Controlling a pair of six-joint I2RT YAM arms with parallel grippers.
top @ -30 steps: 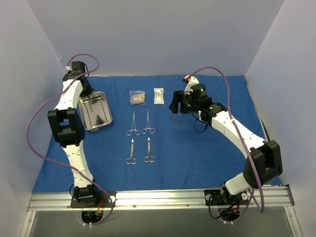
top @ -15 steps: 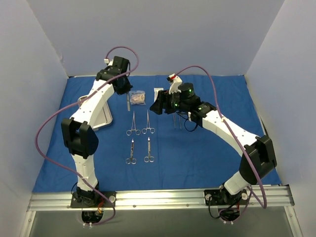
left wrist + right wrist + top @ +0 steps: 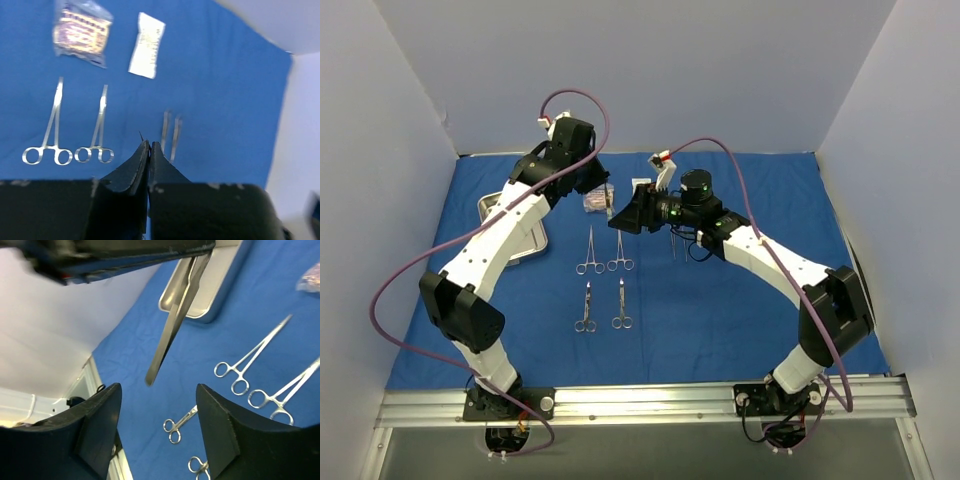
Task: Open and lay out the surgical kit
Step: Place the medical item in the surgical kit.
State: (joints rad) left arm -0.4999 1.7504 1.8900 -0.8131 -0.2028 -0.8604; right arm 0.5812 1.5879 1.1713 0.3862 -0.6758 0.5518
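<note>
Item: surgical kit, partly laid out. The blue cloth wrap (image 3: 760,330) lay opened flat over the counter. Four scissor-like instruments (image 3: 590,250) were set out in two rows of two near the middle, rings toward the arms. A printed packet (image 3: 82,30) and a white packet (image 3: 147,45) lay beyond them toward the back. Two laid tweezers (image 3: 165,127) rested side by side just right of the far row. The steel tray (image 3: 492,208) sat at the far left, partly hidden by the left arm; the part that showed held nothing. The third tweezers (image 3: 175,322) hung tip-down in the air, pinched at the top by the left gripper (image 3: 149,146), whose jaws were closed tight on them. The right gripper (image 3: 159,425) faced those tweezers with its jaws spread and nothing between them. Judged state: unwrapping and most of the laying out were done; the airborne tweezers remained to be placed, probably beside the other two. Clearances: both grippers crowded close together over the far middle, above the packets and the far row. Bare cloth lay open to the right of the laid tweezers and along the near edge by the metal rail (image 3: 640,400). Walls (image 3: 620,70) closed in the back and both sides.
</note>
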